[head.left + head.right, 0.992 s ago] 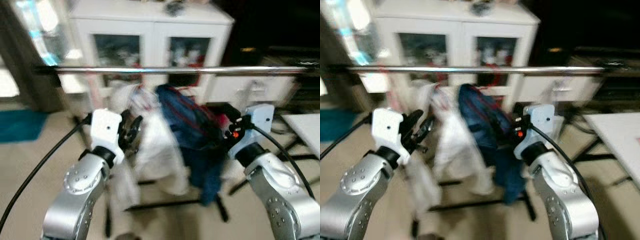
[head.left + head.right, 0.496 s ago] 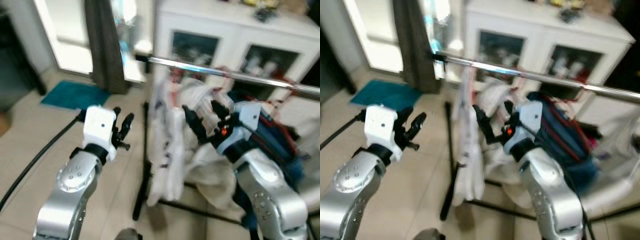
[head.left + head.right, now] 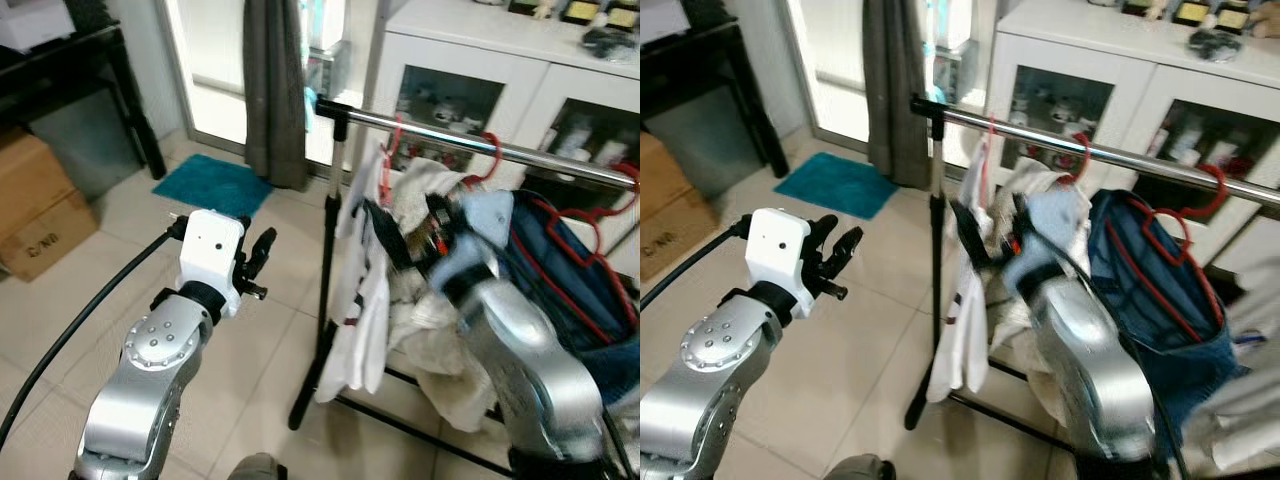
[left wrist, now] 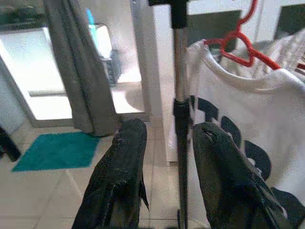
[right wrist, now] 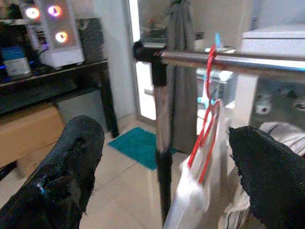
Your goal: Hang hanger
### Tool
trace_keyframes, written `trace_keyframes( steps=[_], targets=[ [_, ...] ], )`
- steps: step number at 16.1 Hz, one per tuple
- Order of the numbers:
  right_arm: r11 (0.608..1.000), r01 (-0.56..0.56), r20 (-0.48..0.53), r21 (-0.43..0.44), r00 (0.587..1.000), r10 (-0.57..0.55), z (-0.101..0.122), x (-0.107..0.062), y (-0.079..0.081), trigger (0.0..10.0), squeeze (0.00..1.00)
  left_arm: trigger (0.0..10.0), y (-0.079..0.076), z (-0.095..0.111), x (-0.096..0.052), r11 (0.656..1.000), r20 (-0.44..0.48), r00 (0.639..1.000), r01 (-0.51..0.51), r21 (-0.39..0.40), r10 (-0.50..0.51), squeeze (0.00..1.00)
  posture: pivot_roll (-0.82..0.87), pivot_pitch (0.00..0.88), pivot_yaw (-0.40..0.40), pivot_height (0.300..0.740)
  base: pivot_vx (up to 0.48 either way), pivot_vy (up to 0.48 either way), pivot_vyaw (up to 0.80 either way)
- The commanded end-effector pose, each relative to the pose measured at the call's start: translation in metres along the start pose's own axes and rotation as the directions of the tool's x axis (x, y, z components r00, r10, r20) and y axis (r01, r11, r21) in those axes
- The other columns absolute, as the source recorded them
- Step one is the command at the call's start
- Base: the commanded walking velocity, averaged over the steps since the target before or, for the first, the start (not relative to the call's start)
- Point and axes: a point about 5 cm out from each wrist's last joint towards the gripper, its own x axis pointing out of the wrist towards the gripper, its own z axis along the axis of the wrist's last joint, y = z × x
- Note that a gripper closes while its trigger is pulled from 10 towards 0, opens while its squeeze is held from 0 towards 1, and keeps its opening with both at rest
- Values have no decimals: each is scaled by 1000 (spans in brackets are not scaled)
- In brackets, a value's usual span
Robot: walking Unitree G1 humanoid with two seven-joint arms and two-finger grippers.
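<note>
My view has swung left since half a second ago, so the rail's [image 3: 470, 140] end post now stands near centre. My right gripper [image 5: 167, 157] is up by the clothes with fingers spread wide, holding nothing. The red hanger [image 5: 206, 119] carrying the white shirt [image 4: 238, 124] hangs on the rail at its 12 o'clock. My left gripper [image 4: 167, 157] is unclenched too, at the post's 9 o'clock.

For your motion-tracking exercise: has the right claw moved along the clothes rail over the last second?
Yes. The right claw now sits by the rail's upright post at the white T-shirt; a second ago it was at the blue garment, further right.
</note>
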Motion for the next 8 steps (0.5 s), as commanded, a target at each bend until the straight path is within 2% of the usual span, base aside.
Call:
trace_keyframes(
  steps=[1,3,4,5,6,8],
  targets=[
    [998,62,-73,-5,995,-62,-7,10,-6,10000,0,10000,-2,5,2,998,27,998,63,4,-63,0,123,0,-21,740,0,0,0],
    [996,90,-117,-10,989,-91,-8,25,-8,10000,0,10000,-5,4,0,988,0,988,153,33,-154,0,137,0,-26,740,0,0,0],
    [995,102,-138,-10,985,-103,-6,36,-10,10000,0,10000,-8,2,-6,967,-23,968,251,50,-250,0,139,0,-28,740,0,0,0],
    [991,122,-166,-50,978,-128,-5,45,-13,10000,0,10000,-9,-1,-12,943,-57,944,329,49,-326,0,139,0,-28,740,0,0,0],
    [987,140,-168,-81,974,-152,-3,52,-17,10000,0,10000,-9,-4,-17,924,-97,925,374,75,-367,0,142,0,-33,740,0,0,0],
    [988,137,-175,-65,974,-146,3,67,-20,10000,0,10000,-3,-6,-23,905,-141,906,415,96,-400,0,150,0,-37,740,0,0,0]
  ],
)
